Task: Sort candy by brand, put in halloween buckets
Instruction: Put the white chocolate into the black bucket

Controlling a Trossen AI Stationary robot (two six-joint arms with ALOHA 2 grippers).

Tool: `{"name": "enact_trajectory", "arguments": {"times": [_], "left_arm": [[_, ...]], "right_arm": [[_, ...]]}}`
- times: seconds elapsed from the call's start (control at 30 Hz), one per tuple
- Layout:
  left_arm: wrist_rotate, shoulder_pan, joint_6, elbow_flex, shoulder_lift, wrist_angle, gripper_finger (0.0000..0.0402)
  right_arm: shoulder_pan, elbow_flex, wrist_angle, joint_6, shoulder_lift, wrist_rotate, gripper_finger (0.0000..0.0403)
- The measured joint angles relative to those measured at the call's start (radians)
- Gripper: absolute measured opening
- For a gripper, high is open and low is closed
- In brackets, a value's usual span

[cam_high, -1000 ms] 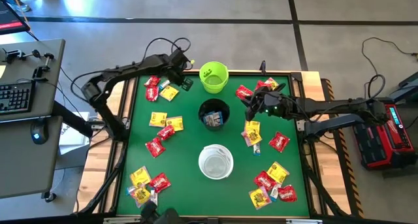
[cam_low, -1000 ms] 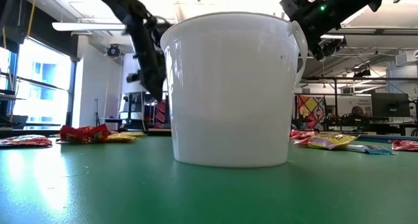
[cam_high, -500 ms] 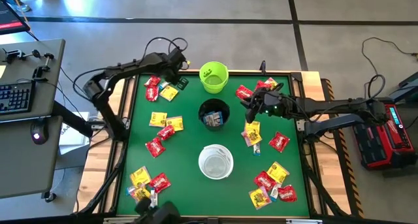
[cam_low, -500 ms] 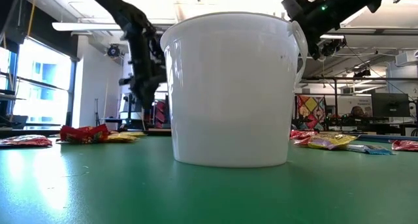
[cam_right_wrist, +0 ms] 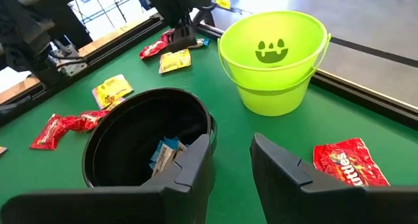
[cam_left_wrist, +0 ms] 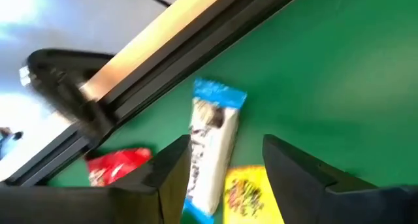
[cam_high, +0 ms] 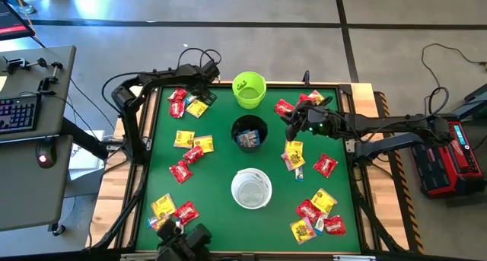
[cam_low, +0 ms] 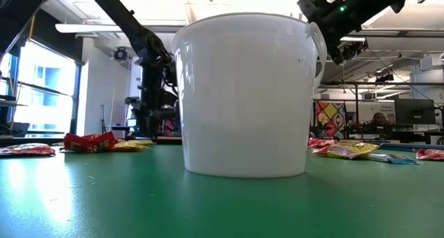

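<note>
just glossy flat blue-and-white packet (cam_left_wrist: 210, 145)

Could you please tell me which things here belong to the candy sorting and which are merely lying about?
Part of the job:
- candy packets scattered on the mat
- green bucket
- black bucket
- white bucket
- blue-and-white packet between the left gripper's open fingers

Just lying about:
- keyboard
- red box

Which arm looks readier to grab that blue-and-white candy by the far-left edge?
The left. Its end effector is open and straddles the blue-and-white candy. The right end effector hangs by the black bucket, far from it.
</note>
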Motion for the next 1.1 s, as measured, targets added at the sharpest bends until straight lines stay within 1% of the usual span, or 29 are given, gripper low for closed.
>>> {"name": "enact_trajectory", "arguments": {"times": [0.1, 0.23, 0.37, 0.57, 0.7, 0.83, 0.97, 1.03, 1.1], "left_arm": [[0.019, 0.004, 0.008, 0.000, 0.017, 0.023, 0.0189], [-0.029, 0.011, -0.027, 0.000, 0.044, 0.013, 0.0189], [-0.027, 0.027, -0.055, 0.002, 0.070, 0.014, 0.0187], [-0.053, 0.037, -0.018, 0.004, 0.089, 0.027, 0.0180], [-0.061, 0.037, 0.013, 0.003, 0.087, 0.052, 0.0145], [-0.057, 0.039, 0.021, 0.002, 0.090, 0.070, 0.0083], [-0.086, 0.044, 0.033, 0.001, 0.092, 0.095, 0.0018], [-0.090, 0.043, 0.047, 0.002, 0.092, 0.091, 0.0007], [-0.083, 0.042, 0.064, 0.005, 0.090, 0.087, 0.0008]], "right_arm": [[0.000, 0.000, 0.000, 0.001, 0.000, 0.000, 0.0099], [0.000, 0.000, -0.003, 0.023, 0.000, 0.000, 0.0099], [0.000, 0.000, -0.004, 0.026, 0.000, 0.000, 0.0099], [0.000, 0.000, -0.004, 0.038, 0.000, 0.000, 0.0099], [0.000, 0.000, -0.004, 0.091, 0.000, 0.000, 0.0099], [0.000, 0.000, -0.004, 0.105, 0.000, 0.000, 0.0099], [0.000, 0.000, -0.004, 0.093, 0.000, 0.000, 0.0099], [0.000, 0.000, -0.004, 0.093, 0.000, -0.001, 0.0099], [0.000, 0.000, -0.004, 0.092, 0.000, 0.000, 0.0099]]}}
